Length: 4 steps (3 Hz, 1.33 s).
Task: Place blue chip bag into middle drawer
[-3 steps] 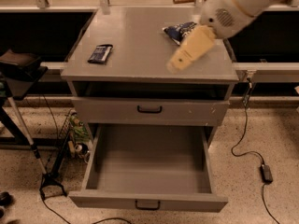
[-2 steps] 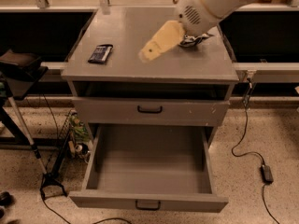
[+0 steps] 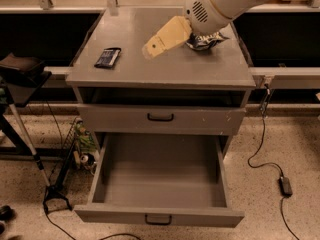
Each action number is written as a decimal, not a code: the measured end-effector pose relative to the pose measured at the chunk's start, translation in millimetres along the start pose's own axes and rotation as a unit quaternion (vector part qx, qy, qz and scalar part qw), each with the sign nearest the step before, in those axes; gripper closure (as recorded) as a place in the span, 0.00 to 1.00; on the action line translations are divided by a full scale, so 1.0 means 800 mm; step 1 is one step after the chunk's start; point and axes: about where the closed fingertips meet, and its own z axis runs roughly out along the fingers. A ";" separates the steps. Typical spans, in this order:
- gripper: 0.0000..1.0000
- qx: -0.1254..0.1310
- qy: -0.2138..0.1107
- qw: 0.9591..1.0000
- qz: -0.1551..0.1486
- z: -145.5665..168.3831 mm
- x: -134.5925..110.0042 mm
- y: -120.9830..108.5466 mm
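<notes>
The blue chip bag (image 3: 209,40) lies crumpled on the grey cabinet top (image 3: 165,69) at the back right, partly hidden by my white arm (image 3: 220,4). My gripper (image 3: 159,43), cream-coloured, hangs over the middle of the top, just left of the bag, pointing left and down; it holds nothing that I can see. The middle drawer (image 3: 160,216) stands pulled fully open below, with its black handle facing me, and nothing lies inside it.
A small flat dark packet (image 3: 107,57) lies on the left of the top. The upper handled drawer (image 3: 160,118) is shut. A black stand (image 3: 20,71) is at the left, and a cable with a power brick (image 3: 285,185) lies on the floor at the right.
My gripper has swung left across the cabinet top, from in front of the bag to the middle. The bag stays on the top. The drawer has not moved.
</notes>
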 end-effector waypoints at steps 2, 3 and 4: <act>0.00 0.042 -0.054 0.997 0.036 0.046 -0.033 -0.022; 0.00 0.084 -0.084 0.991 0.066 0.096 -0.061 -0.071; 0.00 0.128 -0.084 0.984 0.090 0.140 -0.073 -0.139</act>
